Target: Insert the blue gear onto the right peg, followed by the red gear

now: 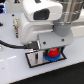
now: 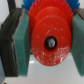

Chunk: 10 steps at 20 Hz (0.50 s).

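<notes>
In the exterior view, lower centre of the frame, my gripper (image 1: 51,52) hangs over the grey plate (image 1: 34,58), holding the red gear (image 1: 52,53) just above the blue gear (image 1: 51,58), which already sits low on the plate. The right peg is hidden beneath them. In the wrist view the red gear (image 2: 48,35) fills the centre, clamped by its hub between my green pads (image 2: 22,37). It looks rigid, light and toothed, so hub grip suits it.
</notes>
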Tool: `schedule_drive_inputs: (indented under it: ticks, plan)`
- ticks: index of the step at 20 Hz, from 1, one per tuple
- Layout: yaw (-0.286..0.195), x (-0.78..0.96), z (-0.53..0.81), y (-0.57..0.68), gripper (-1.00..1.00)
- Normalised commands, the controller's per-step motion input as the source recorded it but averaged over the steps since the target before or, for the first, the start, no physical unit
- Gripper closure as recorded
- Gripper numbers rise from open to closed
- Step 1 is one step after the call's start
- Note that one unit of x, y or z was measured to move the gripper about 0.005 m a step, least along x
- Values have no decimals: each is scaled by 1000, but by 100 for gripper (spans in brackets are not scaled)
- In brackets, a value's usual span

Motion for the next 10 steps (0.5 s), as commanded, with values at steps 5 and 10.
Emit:
schedule_drive_inputs:
  ticks: [5,10]
  plan:
    - [0,0,627,178,-100]
    - [0,0,130,19,-100]
